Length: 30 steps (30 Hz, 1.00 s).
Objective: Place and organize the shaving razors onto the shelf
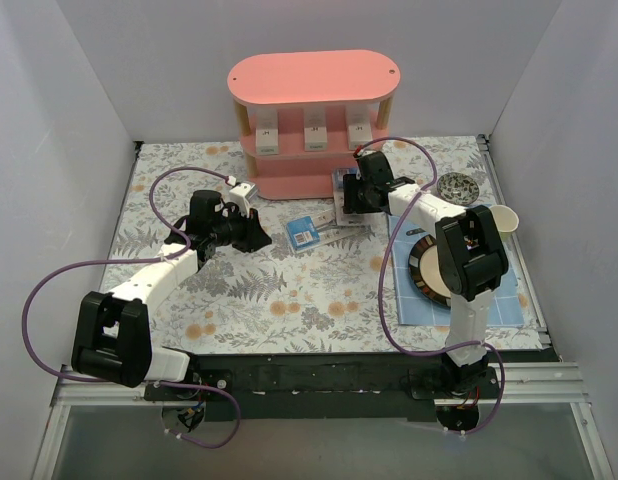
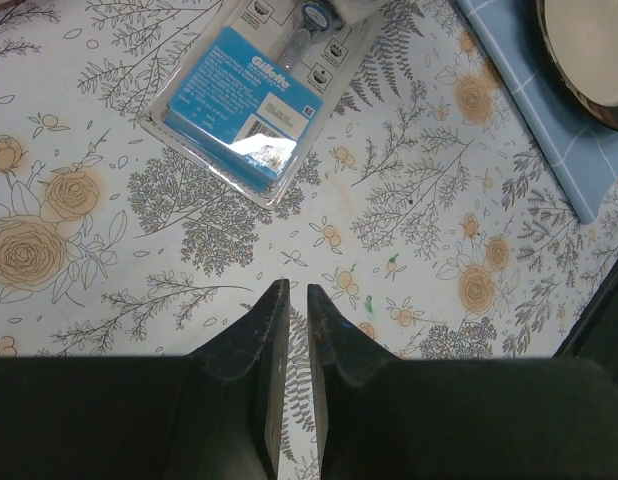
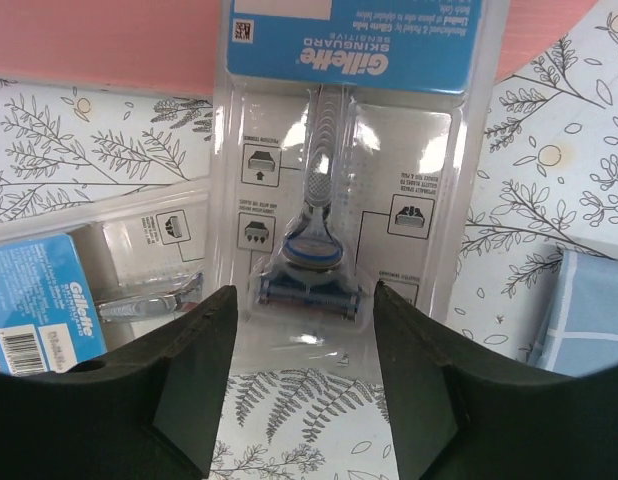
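Note:
The pink shelf [image 1: 314,80] stands at the back, and its base shows as a pink band in the right wrist view [image 3: 109,40]. Three white boxes [image 1: 316,133] stand on its middle tier. One blue-card blister pack [image 1: 305,232] lies flat on the floral table; it also shows in the left wrist view [image 2: 244,100]. My left gripper [image 1: 261,240] [image 2: 297,290] is shut and empty, a little short of that pack. A second blister pack [image 3: 334,200] lies against the shelf base. My right gripper [image 1: 347,205] [image 3: 304,292] is open, its fingers over that pack's near end.
A blue checked cloth [image 1: 489,300] at the right carries a round plate [image 1: 429,265]. A white cup [image 1: 501,217] and a small round metal object [image 1: 456,185] lie behind it. White walls close in the table on three sides.

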### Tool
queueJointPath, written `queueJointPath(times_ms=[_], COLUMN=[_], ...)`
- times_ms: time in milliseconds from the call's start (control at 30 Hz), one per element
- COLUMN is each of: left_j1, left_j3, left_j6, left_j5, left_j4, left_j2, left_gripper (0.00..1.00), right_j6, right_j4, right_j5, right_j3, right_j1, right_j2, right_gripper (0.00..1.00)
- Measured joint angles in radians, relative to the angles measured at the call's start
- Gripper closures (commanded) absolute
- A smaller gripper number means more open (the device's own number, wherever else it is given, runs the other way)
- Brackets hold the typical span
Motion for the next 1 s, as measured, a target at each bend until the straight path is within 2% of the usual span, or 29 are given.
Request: queueJointPath(times_ms=[533, 633, 667, 733, 833, 1000], left_j1=[0.0, 0.0, 0.0, 0.0, 0.0, 0.0], left_j3=[0.0, 0.0, 0.0, 0.0, -0.003, -0.039], left_j6=[-0.009, -0.014, -0.016, -0.018, -0.023, -0.034], left_j5=[0.0, 0.0, 0.0, 0.0, 0.0, -0.001], left_j4=[0.007, 0.017, 0.022, 0.032, 0.044, 0.066], left_j2=[0.0, 0.0, 0.0, 0.0, 0.0, -0.006], left_gripper=[0.87, 0.87, 0.87, 0.87, 0.87, 0.87], right_j6=[-0.001, -0.037, -0.06, -0.127, -0.247, -0.551], right_j4=[0.002, -0.005, -0.009, -0.018, -0.039, -0.052], right_j5=[-0.019, -0.029, -0.036, -0.055, -0.123, -0.216], right_j3=[-0.064, -0.114, -0.127, -0.147, -0.165, -0.218], right_j1=[0.0, 0.0, 0.0, 0.0, -0.001, 0.01], right_j2=[-0.048, -0.102, -0.119, -0.144, -0.166, -0.199], right_gripper=[0.32, 0.46, 0.68, 0.97, 0.99, 0.99])
